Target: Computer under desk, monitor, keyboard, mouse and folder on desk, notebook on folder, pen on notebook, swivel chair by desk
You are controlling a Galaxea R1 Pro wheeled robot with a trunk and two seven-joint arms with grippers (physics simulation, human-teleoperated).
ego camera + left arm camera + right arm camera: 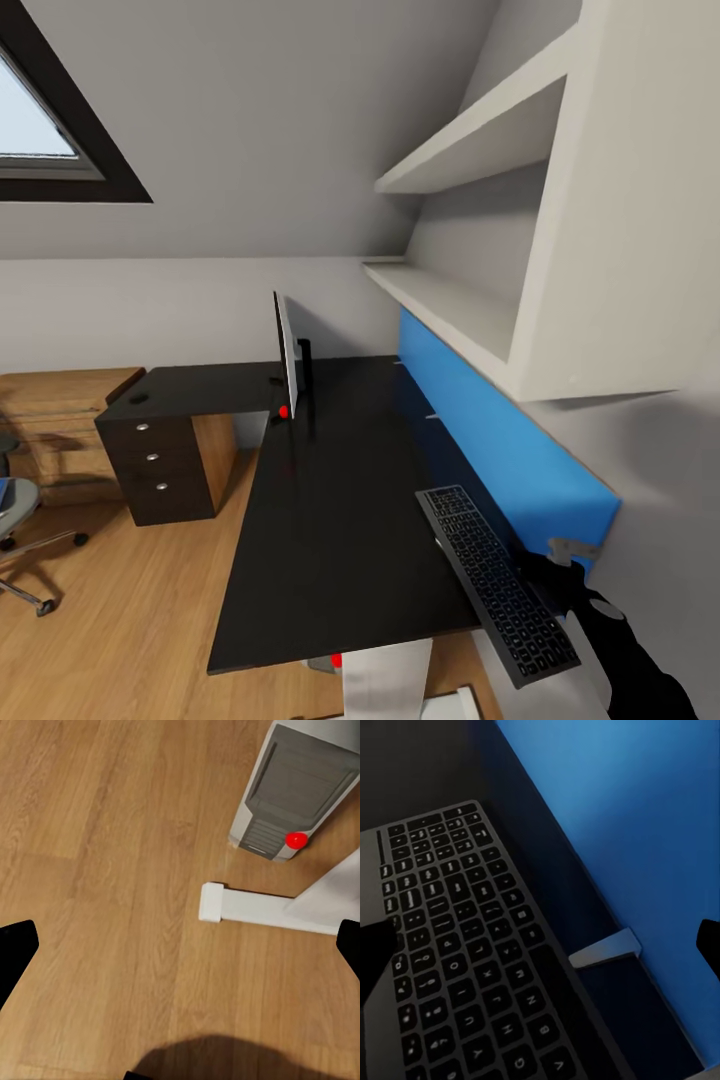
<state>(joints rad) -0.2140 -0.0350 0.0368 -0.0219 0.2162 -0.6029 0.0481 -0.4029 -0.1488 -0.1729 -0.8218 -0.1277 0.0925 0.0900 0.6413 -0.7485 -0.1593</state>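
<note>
Keyboard [495, 582]: nearest the head camera, lying on the near right part of the desk [340, 520], its near end past the desk's front edge, alongside the blue wall panel [500, 430].
Right pincer [560, 570]: at the keyboard's near right side, black arm behind it; the right wrist view shows dark fingertips [375, 956] spread wide apart, one over the keys [457, 945], nothing pinched. A small grey bracket [606, 949] lies between keyboard and panel.
Left pincer [180, 952]: fingertips far apart over wooden floor [97, 832], holding nothing.
Computer [296, 791]: grey tower with red light, standing on the floor beside a white leg [247, 906].
Monitor [287, 365]: upright at the desk's far end, seen edge-on, red light low.
Swivel chair [22, 540]: at the left edge, well apart from the desk.
Obstructions: white shelves [470, 300] overhang the panel; drawer unit [160, 465] under the desk's left wing.
</note>
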